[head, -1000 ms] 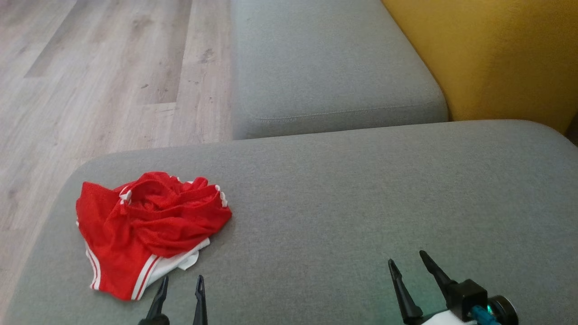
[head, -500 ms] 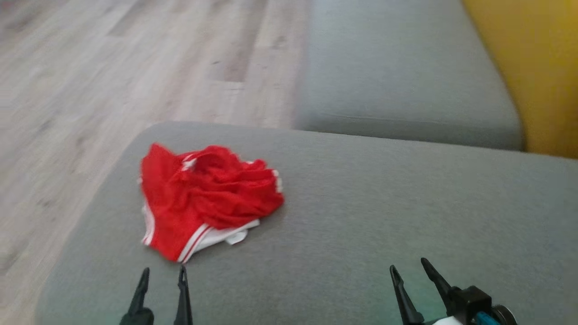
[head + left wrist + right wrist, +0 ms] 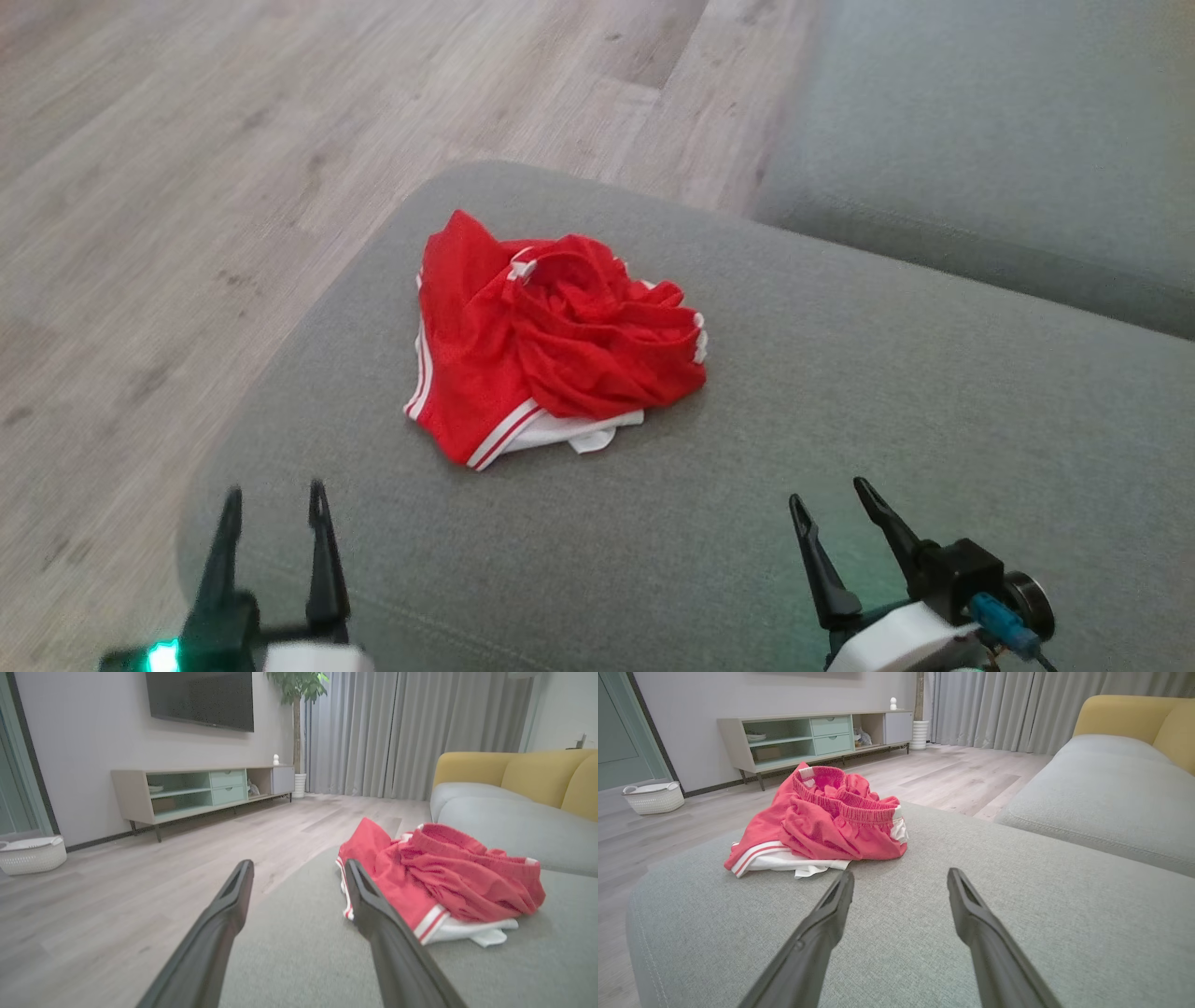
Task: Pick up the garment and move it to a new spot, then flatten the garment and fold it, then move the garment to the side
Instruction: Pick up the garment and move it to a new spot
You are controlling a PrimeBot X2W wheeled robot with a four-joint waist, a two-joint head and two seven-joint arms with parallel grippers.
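- Left gripper (image 3: 274, 490) and right gripper (image 3: 827, 493) hung wide and empty at the cushion's (image 3: 887, 420) near edge.
- Garment (image 3: 551, 345) lay bunched on the cushion, near its floor-side edge.
- A shallow, one-layer pinch could drag it off the cushion onto the floor (image 3: 187, 187).

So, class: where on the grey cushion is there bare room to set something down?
Bare: the stretch of grey cushion right of the red shorts, ahead of the right pincer; also the strip between shorts and left pincer. Crowded: the far-left corner holding the shorts.
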